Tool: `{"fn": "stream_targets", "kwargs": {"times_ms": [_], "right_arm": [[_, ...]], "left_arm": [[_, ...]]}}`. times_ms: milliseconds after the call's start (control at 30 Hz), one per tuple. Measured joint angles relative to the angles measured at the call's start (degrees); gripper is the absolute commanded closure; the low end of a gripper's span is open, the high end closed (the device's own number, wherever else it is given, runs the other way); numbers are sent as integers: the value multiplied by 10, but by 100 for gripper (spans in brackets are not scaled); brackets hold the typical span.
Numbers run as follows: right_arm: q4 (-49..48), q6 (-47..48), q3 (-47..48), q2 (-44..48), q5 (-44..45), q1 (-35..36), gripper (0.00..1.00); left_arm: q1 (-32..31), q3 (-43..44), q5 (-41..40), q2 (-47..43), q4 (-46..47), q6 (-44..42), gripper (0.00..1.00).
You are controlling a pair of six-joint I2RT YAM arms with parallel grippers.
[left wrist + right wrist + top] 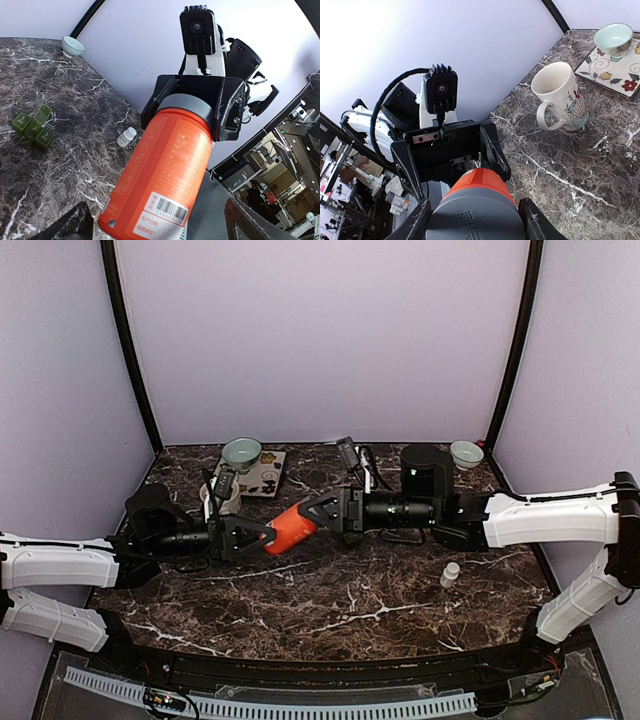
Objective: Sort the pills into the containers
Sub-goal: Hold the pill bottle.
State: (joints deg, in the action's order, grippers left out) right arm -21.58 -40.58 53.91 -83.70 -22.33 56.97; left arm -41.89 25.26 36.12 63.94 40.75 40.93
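Cap removal is judged to be the step in hand, with the actual sorting not yet begun.

Closest to the arm bases, a small white vial is seen standing alone on the table, well apart from the action.

Mid-table, the orange bottle is held up off the table, lying roughly level between the two arms. Its bottom end is straddled by the left end effector, whose fingers are spread wide with a gap showing on each side in the left wrist view, so nothing is gripped there. The grey cap is clamped by the right end effector, and the whole bottle is carried that way.

For the next move, the left fingers probably need to be closed squarely on the body before any twist is tried, otherwise the bottle would likely just be spun.

Looks-wise: smooth orange plastic, faint printing down the side, a white barcode label near the base, cap fully seated. Contents can't be seen.

Further back, a green pill organiser and a mug are parked, with a bowl on a patterned tile near the back wall.
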Motion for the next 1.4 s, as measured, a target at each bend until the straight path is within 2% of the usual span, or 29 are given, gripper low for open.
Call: {"fn": "stream_targets", "kwargs": {"times_ms": [233, 600, 933, 1100, 1400], "right_arm": [[-65, -42, -18, 0, -2, -9, 100], [-189, -112, -50, -27, -2, -13, 100], [-250, -147, -60, -54, 5, -13, 100], [-271, -158, -62, -57, 10, -13, 100], [-292, -171, -63, -66, 13, -13, 100]], "left_arm": [[0, 0, 20, 12, 45, 18, 7], [1, -1, 9, 33, 113, 37, 8], [1, -1, -3, 61, 158, 51, 12], [1, -2, -17, 61, 177, 53, 17], [2, -8, -30, 69, 205, 59, 35]]}}
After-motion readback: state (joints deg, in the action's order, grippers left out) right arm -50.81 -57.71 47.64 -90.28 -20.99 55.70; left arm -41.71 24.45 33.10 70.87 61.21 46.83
